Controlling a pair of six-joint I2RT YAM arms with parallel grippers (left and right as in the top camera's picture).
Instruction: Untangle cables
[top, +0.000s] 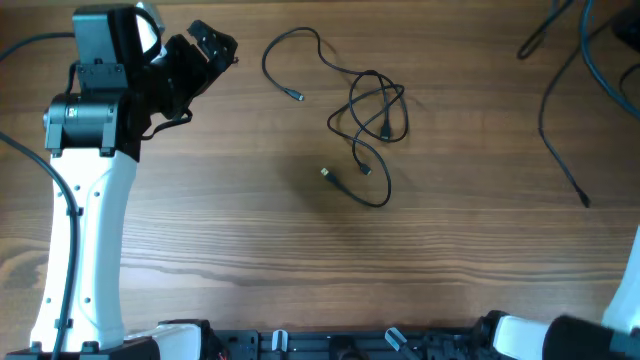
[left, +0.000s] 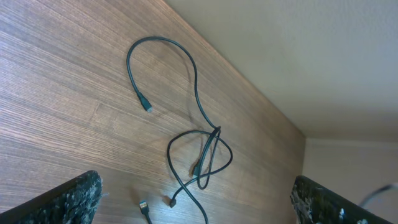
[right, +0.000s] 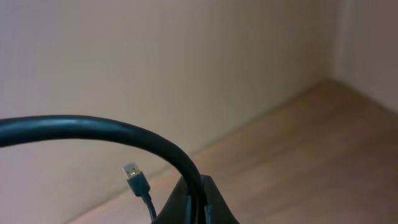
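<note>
Cables (top: 384, 115) knotted in loops; separate cable (right: 93, 127) pinched in right fingers (right: 180, 208).

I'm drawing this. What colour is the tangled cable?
Black. The tangled cable shows best in the left wrist view.

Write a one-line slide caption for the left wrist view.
Left gripper open above a wooden table, looking down on tangled black cables with loose plug ends.

No readable text, label, brand or number anywhere I can see: not on my arms, cables or surface.
</note>
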